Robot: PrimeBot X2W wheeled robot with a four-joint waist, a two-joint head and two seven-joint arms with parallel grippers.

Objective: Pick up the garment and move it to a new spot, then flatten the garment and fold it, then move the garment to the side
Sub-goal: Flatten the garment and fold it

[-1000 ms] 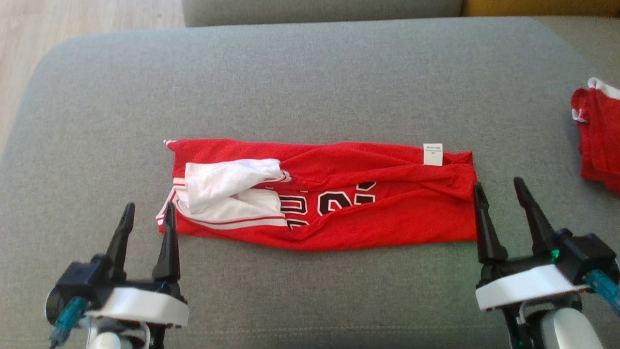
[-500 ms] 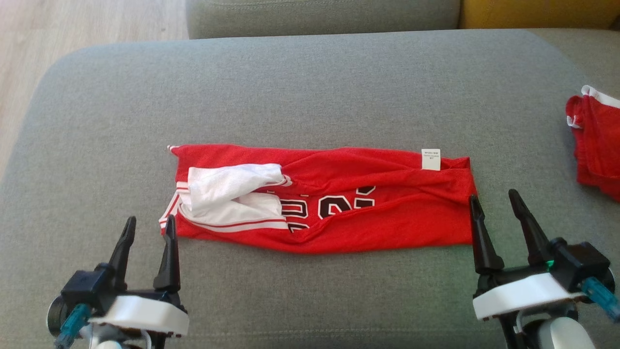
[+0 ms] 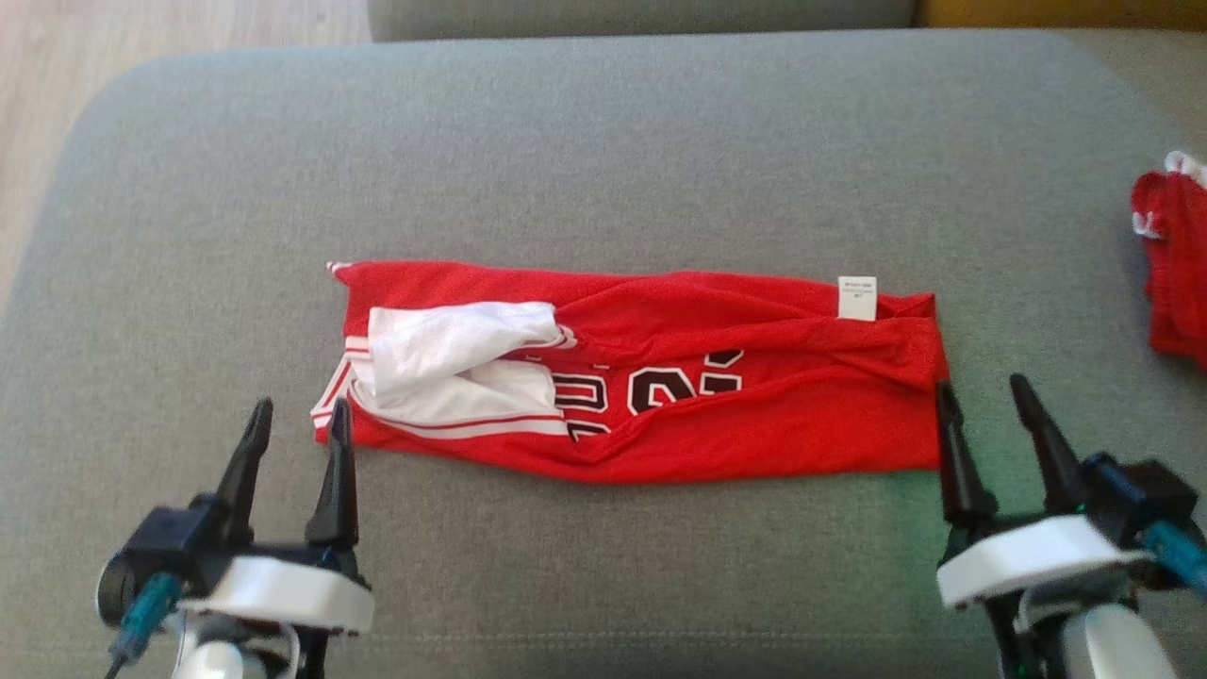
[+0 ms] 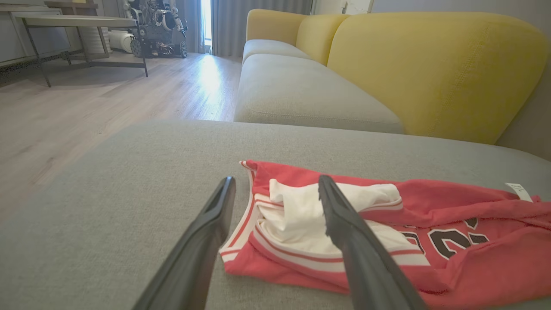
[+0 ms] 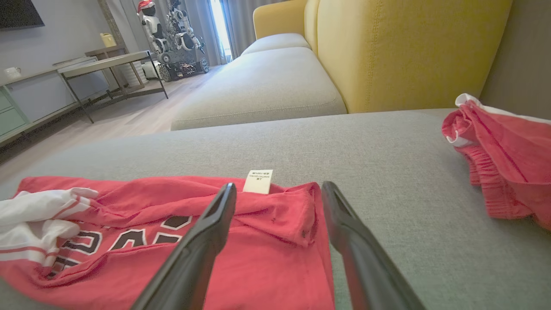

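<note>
The garment (image 3: 717, 415) is a red jersey with black-and-white lettering and a white trimmed part at its left end, folded into a long flat band across the grey cushion (image 3: 603, 151). A white label (image 3: 856, 297) sticks out at its far right edge. My left gripper (image 3: 297, 415) stands open just off the garment's near left corner (image 4: 234, 254), fingers empty. My right gripper (image 3: 981, 391) is open at the near right corner, and the red edge (image 5: 297, 224) lies between its fingers in the right wrist view.
Another red garment (image 3: 1174, 273) with white trim lies bunched at the cushion's right edge, also visible as a heap (image 5: 503, 163). Beyond the cushion are a second grey seat (image 4: 297, 90), yellow backrests (image 4: 430, 64) and wooden floor (image 3: 57, 85) at the left.
Both grippers sit slightly nearer and lower beside the garment's ends, still open. The head camera has shifted a little, so the whole picture moved. The garment lies unchanged.
</note>
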